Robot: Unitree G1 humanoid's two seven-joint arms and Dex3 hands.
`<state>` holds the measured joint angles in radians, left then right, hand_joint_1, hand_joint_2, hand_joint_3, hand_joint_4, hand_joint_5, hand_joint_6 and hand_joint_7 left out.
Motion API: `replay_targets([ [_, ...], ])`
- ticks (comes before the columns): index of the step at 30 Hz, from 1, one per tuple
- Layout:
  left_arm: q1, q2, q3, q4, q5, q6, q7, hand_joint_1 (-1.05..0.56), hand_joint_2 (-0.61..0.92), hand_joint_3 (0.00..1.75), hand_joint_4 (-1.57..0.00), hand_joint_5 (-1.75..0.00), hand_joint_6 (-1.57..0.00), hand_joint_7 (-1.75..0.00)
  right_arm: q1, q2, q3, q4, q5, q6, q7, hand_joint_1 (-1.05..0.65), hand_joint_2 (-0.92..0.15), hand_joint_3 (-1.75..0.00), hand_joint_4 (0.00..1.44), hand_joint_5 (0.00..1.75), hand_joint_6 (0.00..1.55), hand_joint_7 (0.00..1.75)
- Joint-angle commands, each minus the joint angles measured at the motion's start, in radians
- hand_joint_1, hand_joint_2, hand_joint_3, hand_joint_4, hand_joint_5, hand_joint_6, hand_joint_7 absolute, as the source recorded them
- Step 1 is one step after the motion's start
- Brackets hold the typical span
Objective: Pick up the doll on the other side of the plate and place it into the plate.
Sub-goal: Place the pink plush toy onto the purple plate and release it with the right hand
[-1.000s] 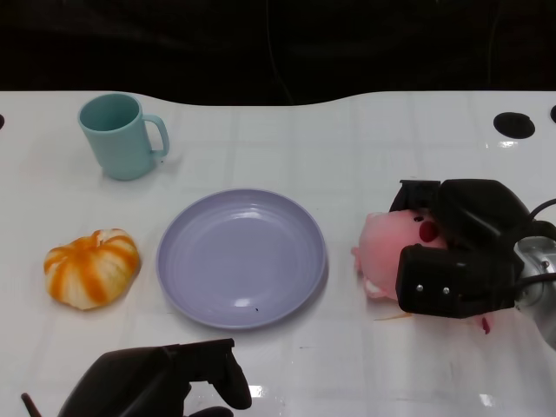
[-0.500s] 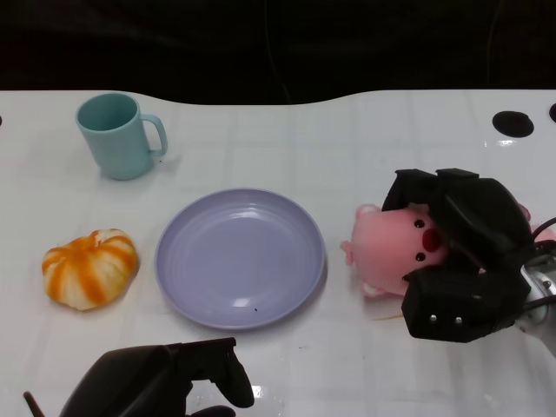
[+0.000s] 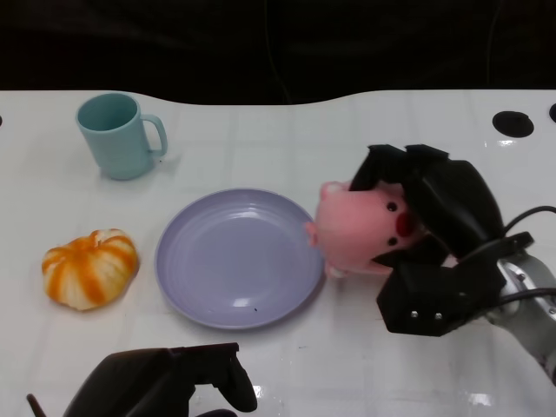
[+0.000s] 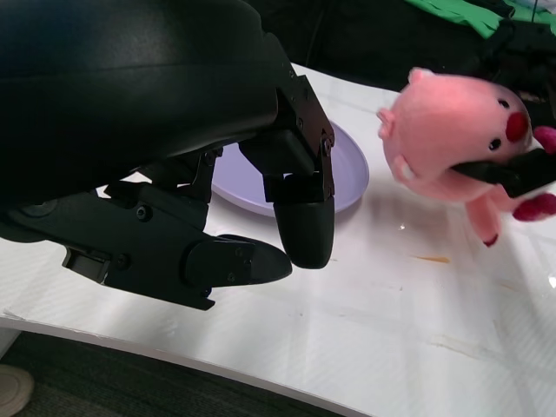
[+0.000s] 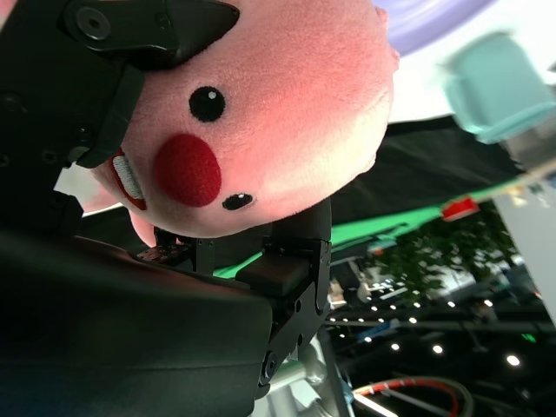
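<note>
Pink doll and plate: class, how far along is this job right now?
Done: the right hand grips the pink doll and has it lifted off the table. In hand: the doll hangs at the purple plate's right rim. Left: carry it over the plate and release. The left hand holds nothing.

light: bright overhead | glare: glossy table [image 3: 261, 139] | background: dark | blur: mug [image 5: 499, 87]

Pink doll [image 3: 360, 236] held aloft at the empty lavender plate's [image 3: 239, 257] right rim.
</note>
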<state>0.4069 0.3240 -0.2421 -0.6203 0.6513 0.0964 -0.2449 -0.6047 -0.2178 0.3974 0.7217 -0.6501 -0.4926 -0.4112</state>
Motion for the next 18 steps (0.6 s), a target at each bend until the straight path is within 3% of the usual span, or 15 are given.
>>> replay_targets([
  [1, -0.002, 0.007, -0.006, 0.013, 0.019, -0.019, 0.013, -0.28, 0.92, 0.34, -0.65, -1.59, -0.72, -0.97, -0.042, 0.027, -0.014, -0.046, 0.033, 0.001, 0.042, -0.16, -0.26, -1.51, 1.0, 1.75, 0.76, 1.75],
  [12, 0.007, -0.013, -0.015, 0.011, 0.044, -0.026, 0.016, -0.28, 0.92, 0.34, -0.65, -1.61, -0.71, -0.98, -0.158, 0.17, 0.036, -0.006, 0.009, 0.029, 0.087, -0.2, -0.22, -1.49, 1.01, 1.75, 0.76, 1.75],
  [18, 0.01, -0.019, -0.022, 0.013, 0.05, -0.034, 0.024, -0.28, 0.92, 0.34, -0.66, -1.63, -0.71, -0.99, -0.211, 0.238, 0.077, 0.023, -0.009, 0.098, 0.129, -0.22, -0.24, -1.42, 1.0, 1.75, 0.74, 1.75],
])
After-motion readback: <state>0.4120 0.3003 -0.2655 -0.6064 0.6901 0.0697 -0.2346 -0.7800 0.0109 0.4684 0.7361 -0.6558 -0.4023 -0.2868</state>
